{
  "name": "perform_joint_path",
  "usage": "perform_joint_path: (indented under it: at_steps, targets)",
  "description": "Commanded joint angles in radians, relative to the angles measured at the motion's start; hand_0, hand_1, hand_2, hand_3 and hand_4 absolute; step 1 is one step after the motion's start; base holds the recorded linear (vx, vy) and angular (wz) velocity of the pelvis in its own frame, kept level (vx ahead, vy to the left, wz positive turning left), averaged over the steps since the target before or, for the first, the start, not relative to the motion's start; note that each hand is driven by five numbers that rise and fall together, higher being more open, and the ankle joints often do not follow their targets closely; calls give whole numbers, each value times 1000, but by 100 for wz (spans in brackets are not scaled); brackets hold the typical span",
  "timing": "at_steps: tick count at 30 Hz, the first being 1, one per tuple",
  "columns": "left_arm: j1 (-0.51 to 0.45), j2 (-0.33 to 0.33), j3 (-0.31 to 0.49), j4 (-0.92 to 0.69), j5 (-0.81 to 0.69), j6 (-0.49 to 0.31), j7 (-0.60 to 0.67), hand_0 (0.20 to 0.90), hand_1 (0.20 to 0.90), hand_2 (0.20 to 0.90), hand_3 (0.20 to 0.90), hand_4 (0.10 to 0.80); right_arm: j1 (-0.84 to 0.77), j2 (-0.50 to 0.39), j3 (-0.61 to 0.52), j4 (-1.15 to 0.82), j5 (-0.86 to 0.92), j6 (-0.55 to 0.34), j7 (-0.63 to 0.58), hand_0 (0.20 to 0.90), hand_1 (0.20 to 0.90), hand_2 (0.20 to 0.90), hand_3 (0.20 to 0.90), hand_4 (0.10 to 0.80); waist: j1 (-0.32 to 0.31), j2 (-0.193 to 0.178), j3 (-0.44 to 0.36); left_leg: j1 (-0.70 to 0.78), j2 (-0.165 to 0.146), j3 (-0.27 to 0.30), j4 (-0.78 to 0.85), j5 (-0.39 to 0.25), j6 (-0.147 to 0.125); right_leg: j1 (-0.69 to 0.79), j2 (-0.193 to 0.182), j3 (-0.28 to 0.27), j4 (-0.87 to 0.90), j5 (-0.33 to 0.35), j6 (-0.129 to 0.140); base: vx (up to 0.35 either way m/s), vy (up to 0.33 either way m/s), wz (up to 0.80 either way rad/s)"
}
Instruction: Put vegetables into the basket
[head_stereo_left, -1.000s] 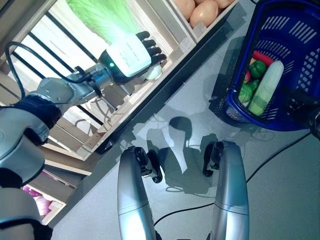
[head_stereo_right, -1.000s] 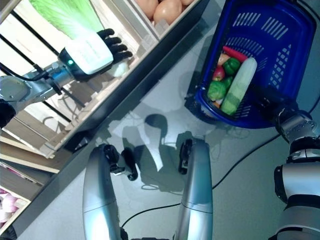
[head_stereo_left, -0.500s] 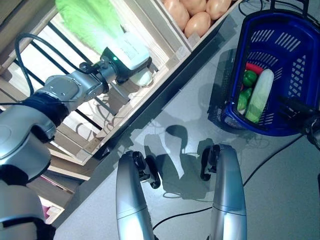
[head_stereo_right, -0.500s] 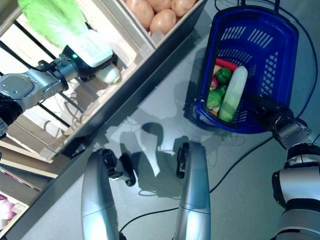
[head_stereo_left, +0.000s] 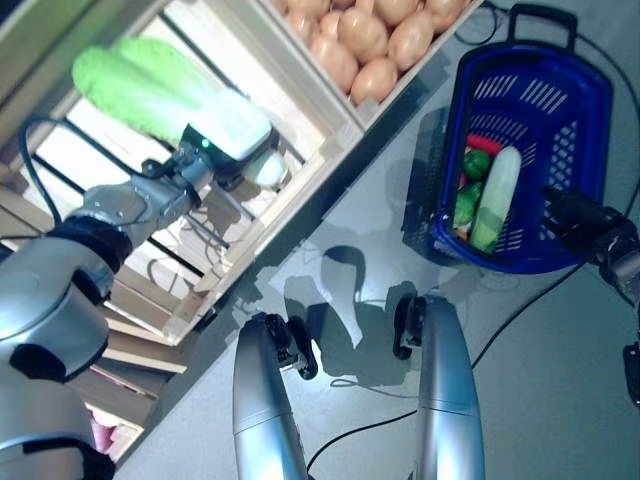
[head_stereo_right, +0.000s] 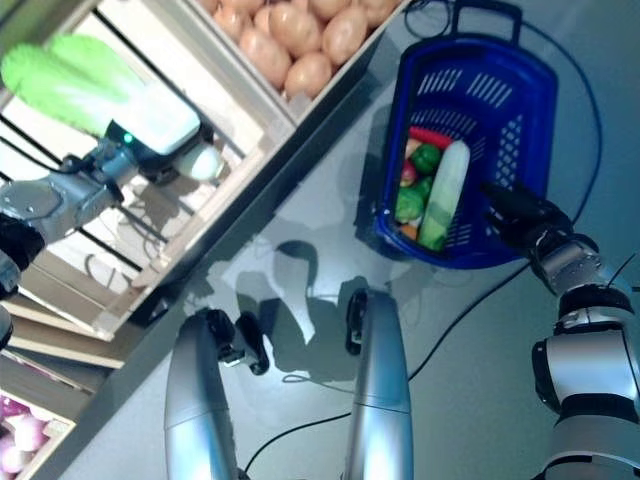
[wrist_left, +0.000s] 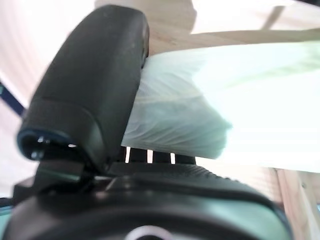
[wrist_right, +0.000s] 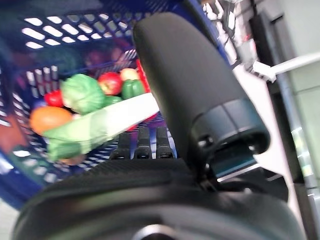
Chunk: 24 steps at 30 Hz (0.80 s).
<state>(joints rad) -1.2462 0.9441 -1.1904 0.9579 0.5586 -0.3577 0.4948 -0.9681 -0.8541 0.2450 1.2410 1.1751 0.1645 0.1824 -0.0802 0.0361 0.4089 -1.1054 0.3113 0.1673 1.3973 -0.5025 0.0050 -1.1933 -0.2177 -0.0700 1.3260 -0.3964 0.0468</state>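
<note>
Since a second ago, whole scene shifted down and leftward in the head views as the camera turned; within that, left hand (head_stereo_left: 232, 135) no longer spread flat over the crate but closed down onto the pale green napa cabbage (head_stereo_left: 140, 88), dark fingers now tucked out of sight beneath the white hand cover. Sitting at about 10 o'clock of the left eye view, inside the slatted light wooden crate (head_stereo_left: 322, 150), with the cabbage's leafy end pointing toward 10 o'clock and its white stem end (head_stereo_left: 268, 171) poking out just past the hand at 4 o'clock of it. In the left wrist view, black thumb (wrist_left: 95, 85) pressed against the cabbage's pale ribbed stalk, fingers beneath it: grasping the cabbage. Cabbage not yet lifted clear, resting in the crate. At 12 o'clock, a neighbouring compartment heaped with tan oval potatoes (head_stereo_left: 380, 40). At 2 o'clock, on the grey floor (head_stereo_left: 540, 380), a dark blue perforated plastic basket (head_stereo_left: 575, 150) with a black handle, holding a long pale green cucumber (head_stereo_left: 495, 200), green peppers (head_stereo_left: 475, 163) and a red vegetable (head_stereo_left: 484, 144). Right hand (head_stereo_right: 520, 220) at the basket's near rim, at 3 o'clock; fingers partly hidden behind the rim, open, not clenched on it.
</note>
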Motion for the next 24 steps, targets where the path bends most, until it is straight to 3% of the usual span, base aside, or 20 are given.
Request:
perform_joint_path:
  at_steps: [1, 3, 5, 7, 9, 11, 18, 24]
  targets:
    - [-19, 21, 219, 58, -193, -56, 109, 300, 300, 300, 300, 400, 86, 37, -13, -145, -120, -201, 131, 900, 900, 900, 900, 800, -7, -1, -96, 140, -39, 30, -143, -27, 33, 191, -30, -42, -151, 19, -76, 38, -15, -6]
    - [46, 28, 310, 3, -254, -97, 89, 300, 300, 300, 300, 400, 152, 61, -10, -254, -186, -254, 126, 900, 900, 900, 900, 800, -9, -6, -104, 202, -51, 37, -192, -15, 32, 252, -31, -45, -191, 18, -78, 46, -20, 8]
    - [168, 22, 473, -100, -336, -154, 19, 300, 300, 300, 300, 400, 239, 90, -11, -436, -301, -300, 114, 900, 900, 900, 900, 800, -6, -14, -117, 282, -66, 42, -254, -6, 26, 327, -34, -48, -242, 17, -76, 60, -31, 13]
    - [222, 7, 540, -140, -392, -174, -16, 300, 300, 300, 300, 400, 264, 103, -1, -499, -346, -317, 111, 900, 900, 900, 900, 800, -6, -18, -122, 311, -69, 45, -274, -5, 24, 356, -37, -50, -258, 13, -75, 25, -28, 12]
    - [303, -40, 643, -192, -470, -201, -69, 300, 300, 300, 300, 400, 276, 126, 23, -584, -418, -317, 102, 900, 900, 900, 900, 800, -1, -26, -134, 375, -75, 51, -320, 2, 24, 420, -47, -65, -295, 13, -75, 33, -43, 14]
    - [386, -100, 737, -259, -630, -252, -214, 300, 300, 300, 300, 400, 279, 151, 46, -660, -487, -287, 83, 900, 900, 900, 900, 800, 13, -35, -150, 487, -91, 57, -417, 30, 16, 539, -48, -89, -383, 29, -69, 66, -54, 19]
    - [503, -210, 844, -360, -980, -290, -491, 300, 300, 300, 300, 400, 291, 200, 87, -756, -525, -218, 125, 900, 900, 900, 900, 800, 27, -57, -187, 709, -118, 71, -600, 79, 23, 773, -23, -124, -562, 57, -60, 62, -40, 11]
    - [616, -345, 913, -459, -1168, -249, -609, 300, 300, 300, 300, 400, 347, 310, 71, -792, -467, -136, 144, 900, 900, 900, 900, 800, 45, -66, -272, 943, -166, 84, -886, 199, 14, 1019, 46, -152, -867, 148, -36, 166, -51, 0]
